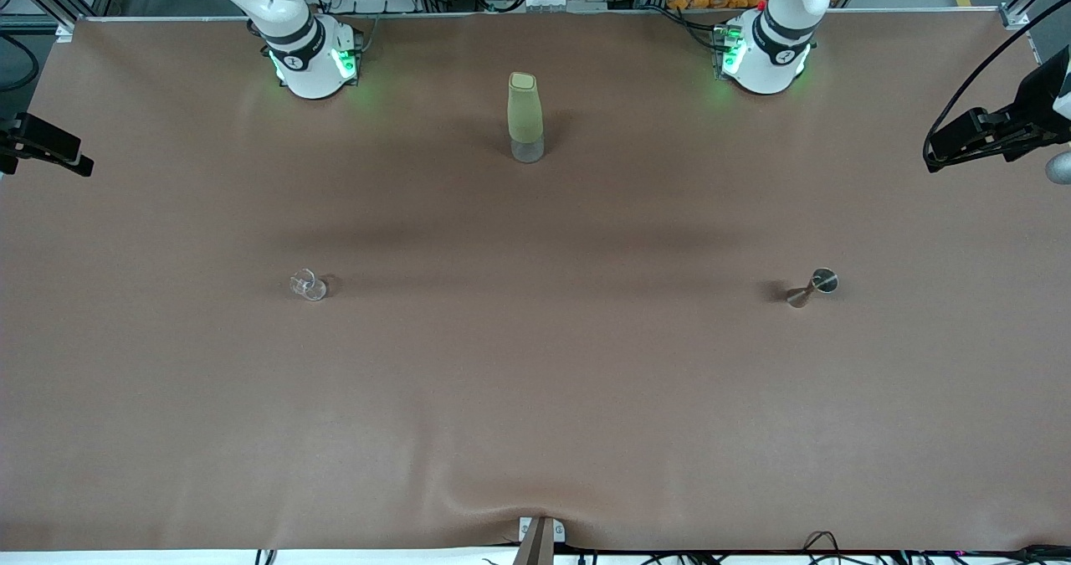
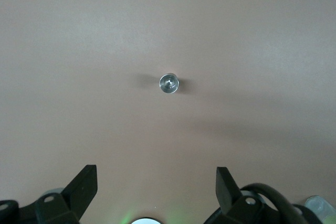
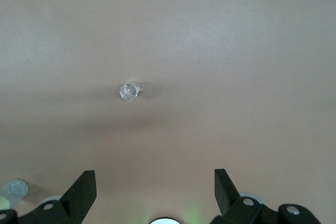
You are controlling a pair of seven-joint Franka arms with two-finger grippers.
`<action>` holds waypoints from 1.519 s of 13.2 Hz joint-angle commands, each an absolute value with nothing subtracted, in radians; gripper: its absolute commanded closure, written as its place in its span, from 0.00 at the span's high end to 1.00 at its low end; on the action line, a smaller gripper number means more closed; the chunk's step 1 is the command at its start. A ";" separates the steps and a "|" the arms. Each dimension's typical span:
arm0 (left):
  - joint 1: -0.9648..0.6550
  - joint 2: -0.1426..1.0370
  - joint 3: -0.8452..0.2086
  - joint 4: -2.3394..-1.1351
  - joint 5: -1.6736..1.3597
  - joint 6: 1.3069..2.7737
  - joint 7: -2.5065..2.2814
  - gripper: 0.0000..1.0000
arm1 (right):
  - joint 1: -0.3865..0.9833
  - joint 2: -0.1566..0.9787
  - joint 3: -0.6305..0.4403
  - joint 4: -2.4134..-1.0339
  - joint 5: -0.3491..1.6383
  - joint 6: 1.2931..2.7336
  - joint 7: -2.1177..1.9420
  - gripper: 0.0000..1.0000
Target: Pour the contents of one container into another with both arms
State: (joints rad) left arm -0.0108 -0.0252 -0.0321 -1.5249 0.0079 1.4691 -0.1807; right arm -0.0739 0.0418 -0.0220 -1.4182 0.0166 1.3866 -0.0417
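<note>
A small clear glass point(image 1: 309, 285) point(image 3: 129, 91) stands on the brown table toward the right arm's end. A small metal measuring cup point(image 1: 813, 288) point(image 2: 169, 83) stands toward the left arm's end. A tall green bottle with a clear base point(image 1: 525, 117) is upright between the two arm bases, farther from the front camera. The front view shows only the lower parts and the grippers of the right arm point(image 1: 305, 46) and the left arm point(image 1: 770, 46). My left gripper point(image 2: 156, 182) hangs open high above the table, apart from the metal cup. My right gripper point(image 3: 155, 184) hangs open high above the table, apart from the glass.
The brown table cover point(image 1: 535, 381) spans the whole view, with a slight ripple near its front edge. My black grippers point(image 1: 42, 146) point(image 1: 996, 134) reach in at both ends. A small bracket point(image 1: 540, 540) sits at the middle of the front edge.
</note>
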 commanded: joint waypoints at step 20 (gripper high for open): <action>0.319 0.225 -0.026 -1.534 -0.261 1.637 0.591 1.00 | -0.094 0.051 -0.003 -1.390 0.018 1.376 -0.049 1.00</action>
State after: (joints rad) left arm 0.2503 0.1568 -0.0202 -1.5489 -0.2079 1.6182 0.4623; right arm -0.0747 0.0423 -0.0211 -1.4173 0.0165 1.3873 -0.0418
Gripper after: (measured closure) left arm 0.000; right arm 0.000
